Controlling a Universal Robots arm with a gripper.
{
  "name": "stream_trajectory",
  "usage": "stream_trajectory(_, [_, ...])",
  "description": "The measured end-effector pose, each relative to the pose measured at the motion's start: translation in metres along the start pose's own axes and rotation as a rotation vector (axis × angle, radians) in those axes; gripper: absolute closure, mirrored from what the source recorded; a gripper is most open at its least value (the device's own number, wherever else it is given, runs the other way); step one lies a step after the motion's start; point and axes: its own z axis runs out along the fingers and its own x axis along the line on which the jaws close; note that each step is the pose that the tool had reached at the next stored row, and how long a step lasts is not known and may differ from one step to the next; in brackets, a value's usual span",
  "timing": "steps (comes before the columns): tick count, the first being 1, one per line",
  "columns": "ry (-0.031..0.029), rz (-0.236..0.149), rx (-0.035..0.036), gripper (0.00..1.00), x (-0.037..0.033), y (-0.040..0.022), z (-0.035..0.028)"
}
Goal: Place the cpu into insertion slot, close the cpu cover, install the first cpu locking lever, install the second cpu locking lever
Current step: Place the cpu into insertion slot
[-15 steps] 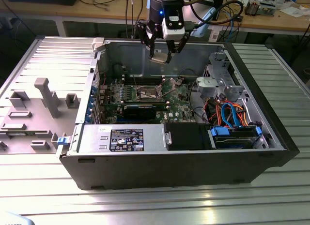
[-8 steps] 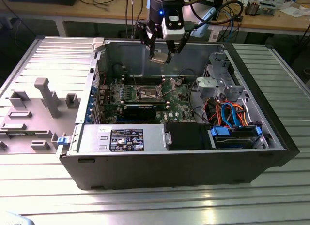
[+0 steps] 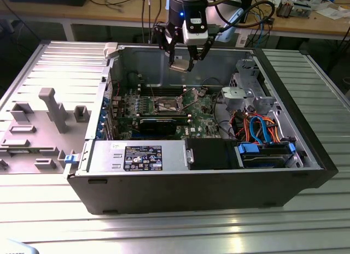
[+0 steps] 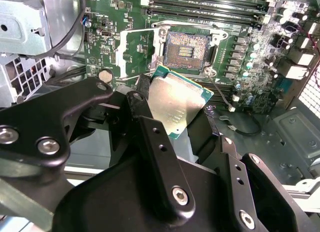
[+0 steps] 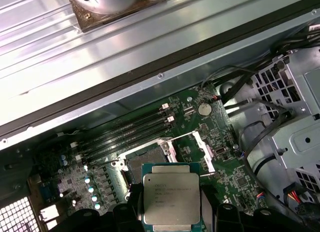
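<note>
Over the open computer case [image 3: 219,188] on the ribbed desk [image 3: 164,229], the cpu [image 4: 175,105] is clamped by its edges in the hand [image 3: 182,63], clear above the uncovered insertion slot [image 4: 186,50], judged below and slightly ahead.

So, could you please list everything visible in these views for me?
computer case: one, black, open on the ribbed metal table.
board: one, green, inside the case.
insertion slot: one, dark with grey rim, on the board, uncovered.
cpu cover: one, silvery, swung open beside the slot.
memory slots: several, black, beside the slot.
cables: several, blue and orange, case's end at the exterior view's right.
fixture tray: one, grey, exterior view's left of the case.
cpu: one, silvery, held above the board.
pincer: one, black, shut on the cpu.
</note>
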Motion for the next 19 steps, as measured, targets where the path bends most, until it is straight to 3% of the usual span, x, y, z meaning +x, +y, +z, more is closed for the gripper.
stream_trajectory(19, [-0.0012,0.017,-0.0003,0.45,0.0000,0.0000,0.0000])
